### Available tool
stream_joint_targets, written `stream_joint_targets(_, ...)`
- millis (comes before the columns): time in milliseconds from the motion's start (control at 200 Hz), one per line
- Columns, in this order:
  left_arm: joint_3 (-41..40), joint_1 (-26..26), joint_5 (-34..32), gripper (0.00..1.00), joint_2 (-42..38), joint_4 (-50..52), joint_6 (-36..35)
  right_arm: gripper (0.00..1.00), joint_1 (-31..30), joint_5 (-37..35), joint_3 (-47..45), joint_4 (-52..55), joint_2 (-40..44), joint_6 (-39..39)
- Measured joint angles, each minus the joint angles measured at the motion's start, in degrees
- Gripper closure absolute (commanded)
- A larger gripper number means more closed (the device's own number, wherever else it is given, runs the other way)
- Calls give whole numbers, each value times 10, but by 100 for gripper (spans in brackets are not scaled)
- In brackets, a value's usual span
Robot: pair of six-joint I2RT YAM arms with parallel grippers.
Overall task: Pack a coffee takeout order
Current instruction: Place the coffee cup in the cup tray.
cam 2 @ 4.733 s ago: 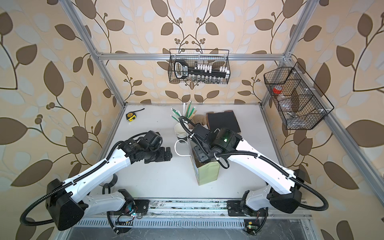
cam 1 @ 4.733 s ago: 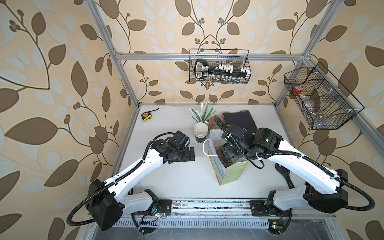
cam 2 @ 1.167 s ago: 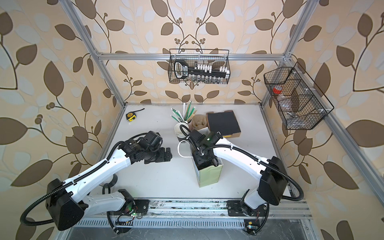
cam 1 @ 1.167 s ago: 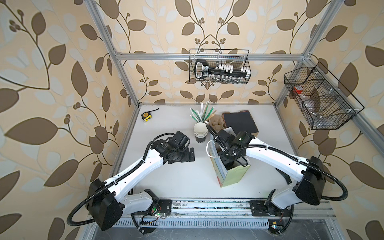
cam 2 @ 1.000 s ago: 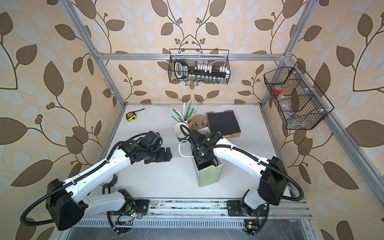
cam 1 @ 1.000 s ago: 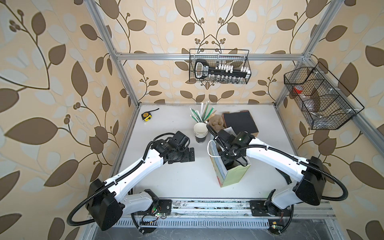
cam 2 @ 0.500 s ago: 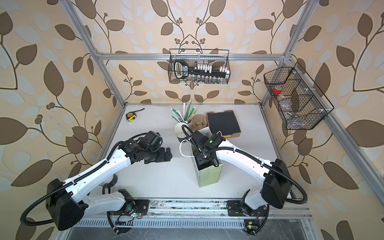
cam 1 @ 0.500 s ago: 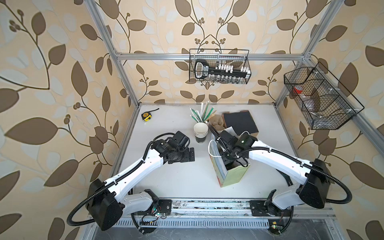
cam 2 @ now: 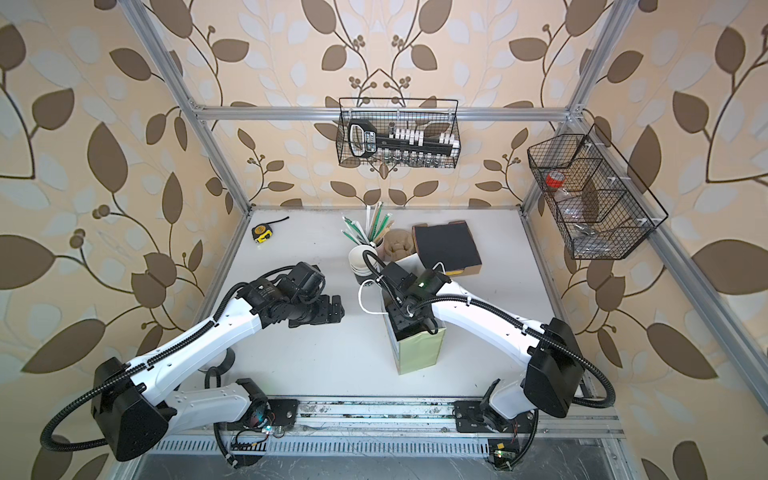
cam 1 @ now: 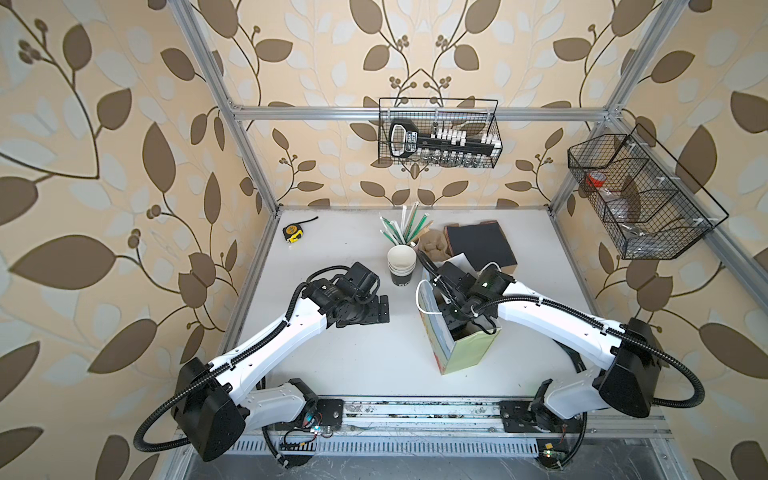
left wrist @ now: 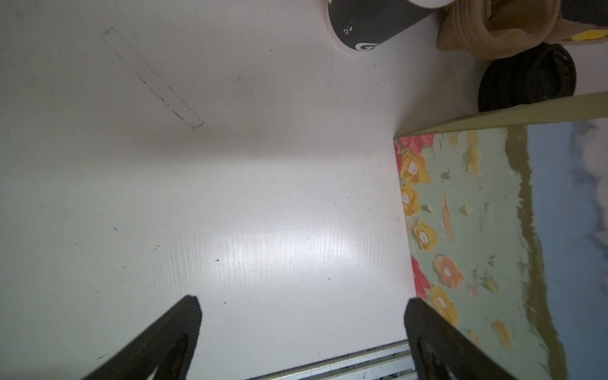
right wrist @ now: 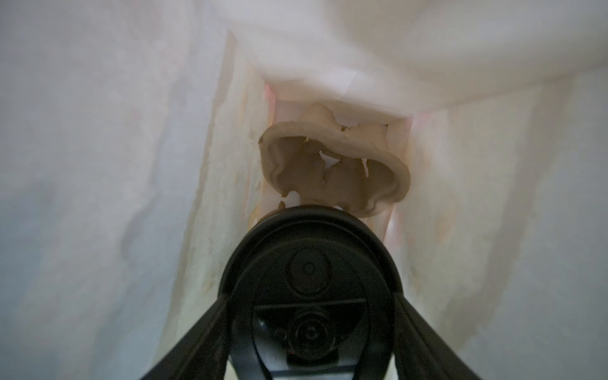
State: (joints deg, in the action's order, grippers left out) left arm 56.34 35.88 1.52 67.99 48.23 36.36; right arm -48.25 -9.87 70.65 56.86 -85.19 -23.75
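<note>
The right wrist view looks down into the flowered paper bag point(cam 1: 469, 353). My right gripper point(right wrist: 311, 296) is deep inside it, its fingers point(right wrist: 210, 329) pressed against both sides of a black paper cup with a round black lid point(right wrist: 309, 263). Below the cup, a tan pulp cup carrier point(right wrist: 335, 177) lies at the bag's bottom. In both top views the right wrist point(cam 1: 455, 299) point(cam 2: 405, 299) fills the bag's mouth point(cam 2: 415, 353), hiding the cup. My left gripper point(cam 1: 384, 309) point(left wrist: 304, 304) hovers open over bare table, left of the bag. Dark sheets point(cam 1: 482, 245) lie behind.
A stack of black cups point(cam 1: 402, 266) point(left wrist: 371, 23), straws point(cam 1: 401, 226), spare tan carriers point(cam 1: 434, 247) and black lids point(left wrist: 526, 79) stand just behind the bag. A yellow tape measure point(cam 1: 292, 233) lies at the back left. Wire baskets point(cam 1: 440, 137) point(cam 1: 640, 195) hang on the walls.
Over several seconds my right gripper has gone from above the bag's mouth down into the bag with the cup. In the last second it barely shifts. The left arm has stayed still.
</note>
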Motion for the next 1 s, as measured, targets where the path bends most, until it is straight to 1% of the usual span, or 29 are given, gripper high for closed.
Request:
stream_joint_targets(100,0,0,0,1,0,0,0,27,0,0,3,6,0,0)
stream_joint_targets(445,0,-3,0,1,0,0,0,19,2,-2,25,56,-8,1)
stream_joint_targets(550,0,-3,0,1,0,0,0,18,2,-2,33,68,-8,2)
stream_joint_targets(1000,0,-3,0,1,0,0,0,7,3,-10,68,81,-8,6)
